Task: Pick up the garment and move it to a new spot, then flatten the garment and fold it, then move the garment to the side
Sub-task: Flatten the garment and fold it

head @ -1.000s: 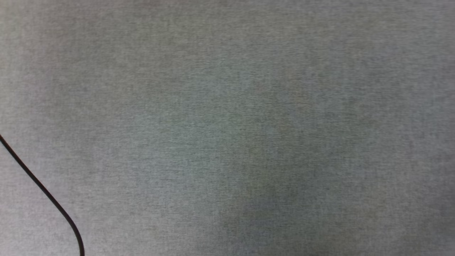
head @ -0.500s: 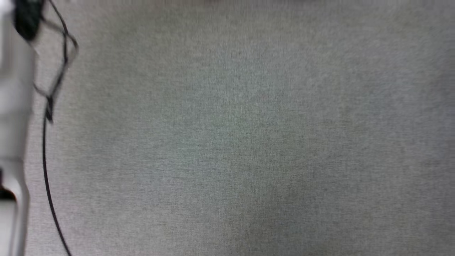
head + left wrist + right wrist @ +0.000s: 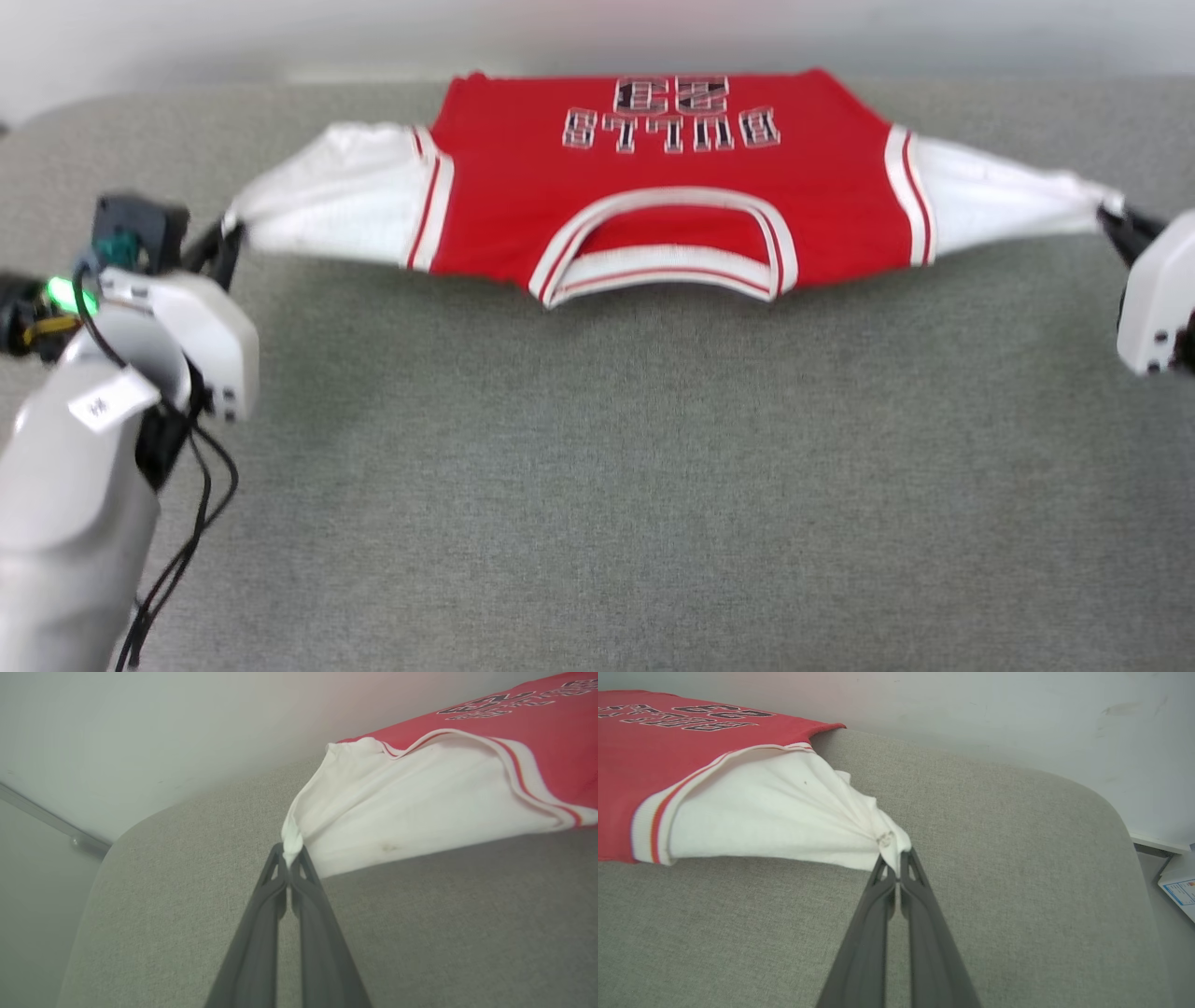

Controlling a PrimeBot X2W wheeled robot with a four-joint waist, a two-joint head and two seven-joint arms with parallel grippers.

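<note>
The garment (image 3: 523, 187) is held stretched, collar nearest, at the far edge of the grey surface (image 3: 597, 485) — one white sleeve tip is pinched in the closed left gripper (image 3: 290, 855), the other in the closed right gripper (image 3: 896, 859).

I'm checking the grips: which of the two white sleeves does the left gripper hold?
The sleeve on the head view's left, its tip pinched in the left gripper; the other sleeve is pinched by the right gripper.
</note>
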